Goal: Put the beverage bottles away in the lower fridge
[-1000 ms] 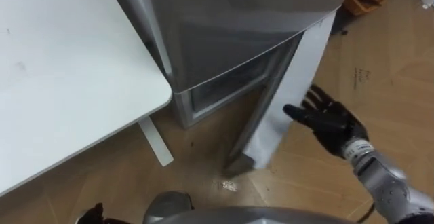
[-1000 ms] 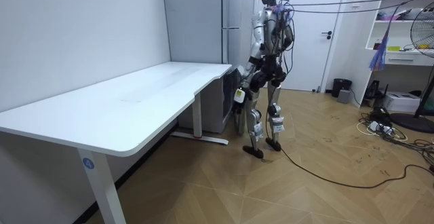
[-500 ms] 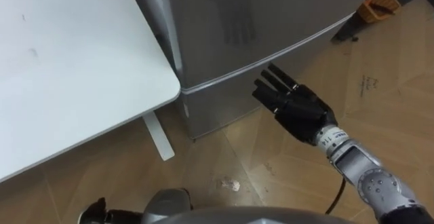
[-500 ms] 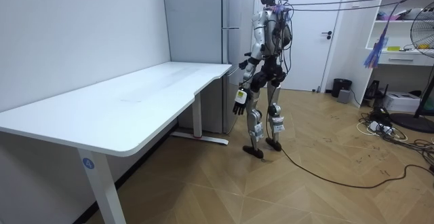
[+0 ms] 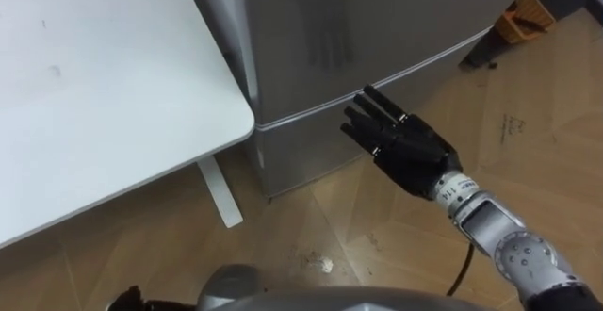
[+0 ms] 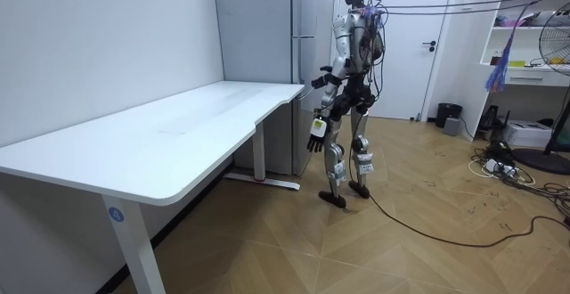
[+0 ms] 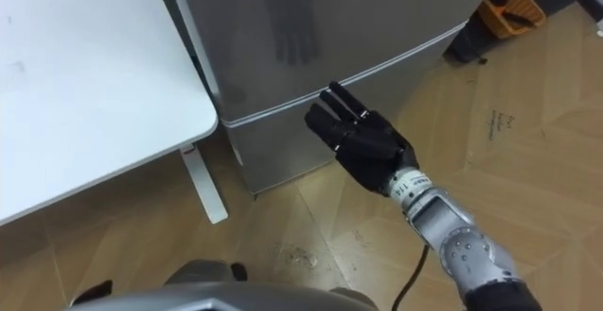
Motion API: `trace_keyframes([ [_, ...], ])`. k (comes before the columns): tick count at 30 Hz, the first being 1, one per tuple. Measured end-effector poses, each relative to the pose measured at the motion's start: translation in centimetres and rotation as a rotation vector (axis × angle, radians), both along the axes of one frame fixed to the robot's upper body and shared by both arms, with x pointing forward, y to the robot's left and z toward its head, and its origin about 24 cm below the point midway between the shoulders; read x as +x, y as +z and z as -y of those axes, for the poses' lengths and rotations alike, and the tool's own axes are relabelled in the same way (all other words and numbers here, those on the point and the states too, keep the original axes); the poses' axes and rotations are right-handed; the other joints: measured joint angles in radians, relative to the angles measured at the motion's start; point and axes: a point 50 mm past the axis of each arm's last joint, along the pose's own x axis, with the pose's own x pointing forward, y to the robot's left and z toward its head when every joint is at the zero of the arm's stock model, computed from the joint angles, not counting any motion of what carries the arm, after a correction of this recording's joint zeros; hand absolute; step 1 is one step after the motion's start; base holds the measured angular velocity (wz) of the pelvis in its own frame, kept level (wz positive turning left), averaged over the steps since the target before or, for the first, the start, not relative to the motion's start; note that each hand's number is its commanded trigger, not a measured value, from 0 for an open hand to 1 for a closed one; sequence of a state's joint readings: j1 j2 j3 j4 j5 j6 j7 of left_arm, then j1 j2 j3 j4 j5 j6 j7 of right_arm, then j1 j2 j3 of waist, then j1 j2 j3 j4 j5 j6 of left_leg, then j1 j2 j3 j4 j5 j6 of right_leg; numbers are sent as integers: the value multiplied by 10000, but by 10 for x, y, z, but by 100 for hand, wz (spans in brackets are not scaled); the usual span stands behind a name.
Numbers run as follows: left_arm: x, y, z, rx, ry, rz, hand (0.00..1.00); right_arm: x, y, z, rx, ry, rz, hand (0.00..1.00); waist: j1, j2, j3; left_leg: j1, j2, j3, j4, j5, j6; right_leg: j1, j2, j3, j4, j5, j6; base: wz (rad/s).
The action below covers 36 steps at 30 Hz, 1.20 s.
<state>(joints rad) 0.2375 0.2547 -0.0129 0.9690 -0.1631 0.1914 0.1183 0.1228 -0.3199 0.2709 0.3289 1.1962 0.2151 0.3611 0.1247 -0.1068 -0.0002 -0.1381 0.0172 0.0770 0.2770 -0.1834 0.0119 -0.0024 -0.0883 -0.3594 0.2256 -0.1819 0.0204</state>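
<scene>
Left eye view: the right hand (image 5: 407, 148) held straight fingers (image 5: 369, 115) slightly spread against the closed lower fridge door (image 5: 297, 155), right of the tabletop (image 5: 94, 94). Room view: the left hand (image 6: 315, 139) hung near the tabletop's far end. Right eye view: the right hand's palm faced that door.

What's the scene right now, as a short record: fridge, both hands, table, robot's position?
fridge: tall grey metal fridge, lower door closed
right hand: open, fingers straight, at the lower door's top edge; contact unclear
left hand: hanging low at its side
table: white rectangular table, left of the fridge
robot: standing, facing the fridge
</scene>
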Motion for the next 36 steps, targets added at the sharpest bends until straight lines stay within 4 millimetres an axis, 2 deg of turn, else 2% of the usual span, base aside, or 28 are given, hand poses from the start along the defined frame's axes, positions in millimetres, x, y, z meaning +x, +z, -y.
trace_keyframes([
  [3, -1, -1, 3, -109, -45, -72, 0, -10, -15, 4, -170, -111, -790, 0, 121, 26, 19, 13, -92, 1, 182, -130, 121, -108, -168, 5, 447, -98, 161, 0],
  [5, -2, -2, 6, -198, -46, -79, 0, -20, -26, 9, -407, -239, -1351, 0, 74, 139, 63, -50, -142, -2, 460, -333, 270, -161, -295, -2, 821, -161, 265, 13],
  [7, -3, -2, 7, -230, -44, -121, 0, -42, -51, 20, -1183, -331, -2704, 0, 51, 196, 52, -89, -311, -192, 753, -534, 507, -351, -596, 34, 1686, -246, 404, 30],
  [8, -3, -2, 7, -238, -51, -109, 0, -49, -57, 24, -1394, -358, -3073, 0, 42, 168, 31, -95, -323, -267, 816, -543, 543, -424, -695, 46, 1986, -239, 415, 38],
  [9, -5, -2, 7, -241, -57, -160, 0, -64, -68, 31, -1739, -446, -3840, 0, 36, 245, 50, -70, -405, -376, 924, -564, 634, -562, -856, 110, 2520, -176, 519, 38],
  [10, -6, -3, 7, -234, -82, -205, 0, -78, -77, 37, -2170, -446, -4585, 0, -2, 272, 16, -81, -498, -513, 1089, -641, 759, -703, -976, 301, 2999, -106, 586, 37],
  [11, -5, -3, 7, -220, -114, -198, 0, -84, -81, 40, -2348, -434, -4881, 0, -28, 296, 13, -87, -532, -577, 1174, -685, 823, -709, -1022, 324, 3149, -52, 649, 42],
  [12, -8, -2, 6, -190, -9, -230, 0, -98, -87, 45, -2734, -348, -5491, 0, -127, 323, -23, -75, -654, -847, 1267, -741, 921, -695, -1118, 328, 3380, 43, 712, 55],
  [14, -8, -1, 4, -110, 141, -64, 0, -114, -95, 51, -3269, -377, -6252, 0, -353, 304, -25, -40, -823, -1116, 1356, -757, 1082, -706, -1229, 511, 3736, 208, 686, 54],
  [15, -12, -1, 3, -5, 206, -122, 0, -122, -98, 54, -3750, -136, -6614, 0, -344, 299, -18, 52, -893, -1183, 1337, -748, 1166, -728, -1237, 780, 3897, 333, 682, 18],
  [18, -16, 0, 0, 190, 170, -198, 0, -125, -100, 62, -5570, 1303, -6678, 0, -340, 283, -10, 162, -1039, -1283, 1372, -836, 1336, -869, -1151, 1478, 4141, 514, 581, 11],
  [20, -14, 0, -1, 244, 128, -130, 0, -130, -102, 67, -6617, 2201, -6934, 0, -368, 298, -8, 276, -1081, -1600, 1351, -834, 1372, -820, -946, 1849, 4130, 674, 520, 36],
  [21, -12, 1, -2, 271, 58, 1, 0, -132, -102, 68, -6732, 2180, -7060, 0, -371, 289, 0, 292, -1092, -1840, 1353, -820, 1396, -823, -806, 2106, 3970, 539, 574, 45],
  [22, -11, 1, -1, 269, -12, 81, 0, -133, -103, 67, -6822, 2183, -7093, 0, -373, 308, 1, 315, -1109, -2149, 1344, -807, 1403, -823, -532, 2391, 3659, 191, 604, 47],
  [23, -10, 0, -1, 262, -76, 98, 0, -133, -103, 67, -6895, 2193, -7077, 0, -369, 310, 2, 337, -1122, -2275, 1340, -803, 1407, -816, -404, 2547, 3463, 35, 597, 59],
  [24, -10, 0, 0, 237, -103, 73, 0, -136, -104, 69, -6985, 2111, -7241, 0, -403, 309, 17, 390, -1203, -2596, 1313, -798, 1411, -682, -198, 2787, 2888, -165, 574, 85],
  [25, -10, -1, 1, 211, -119, 60, 0, -139, -105, 69, -6972, 1935, -7403, 0, -483, 306, 25, 471, -1321, -2966, 1295, -798, 1409, -388, -70, 2822, 2134, -192, 583, 95],
  [26, -10, -1, 1, 204, -112, 60, 0, -140, -105, 69, -6932, 1825, -7445, 0, -554, 294, 48, 523, -1388, -3144, 1289, -799, 1407, -247, 0, 2903, 1696, -192, 591, 100],
  [27, -9, -1, 2, 210, -101, 92, 0, -141, -105, 69, -6936, 1722, -7494, 0, -597, 231, 113, 664, -1538, -3320, 1200, -801, 1402, 23, 113, 3141, 884, 99, 504, 89],
  [28, -9, -1, 4, 176, -139, 101, 0, -143, -105, 70, -7016, 1691, -7580, 0, -597, 233, 138, 718, -1622, -3283, 1149, -821, 1375, 244, 149, 3164, 370, 139, 553, 82],
  [31, -7, -2, 7, 300, -93, 153, 0, -147, -106, 72, -7158, 1633, -7733, 0, -375, 392, 182, 776, -1593, -3327, 881, -812, 1288, 572, 161, 3072, -291, 156, 537, 34],
  [33, -10, -1, 4, 379, 152, 138, 0, -148, -106, 73, -7184, 1617, -7719, 0, -369, 429, 181, 796, -1537, -3323, 702, -777, 1216, 618, 191, 2983, -483, 156, 537, 0],
  [34, -12, -1, 2, 420, 313, 143, 0, -149, -106, 73, -7170, 1583, -7729, 0, -392, 426, 140, 805, -1512, -3326, 589, -747, 1169, 637, 202, 2940, -582, 155, 535, 5],
  [36, -8, -1, 3, 408, 324, 248, 0, -152, -106, 75, -7107, 1308, -7802, 0, -436, 505, 174, 829, -1483, -3348, 574, -733, 1143, 725, 216, 2761, -638, 144, 519, 16],
])
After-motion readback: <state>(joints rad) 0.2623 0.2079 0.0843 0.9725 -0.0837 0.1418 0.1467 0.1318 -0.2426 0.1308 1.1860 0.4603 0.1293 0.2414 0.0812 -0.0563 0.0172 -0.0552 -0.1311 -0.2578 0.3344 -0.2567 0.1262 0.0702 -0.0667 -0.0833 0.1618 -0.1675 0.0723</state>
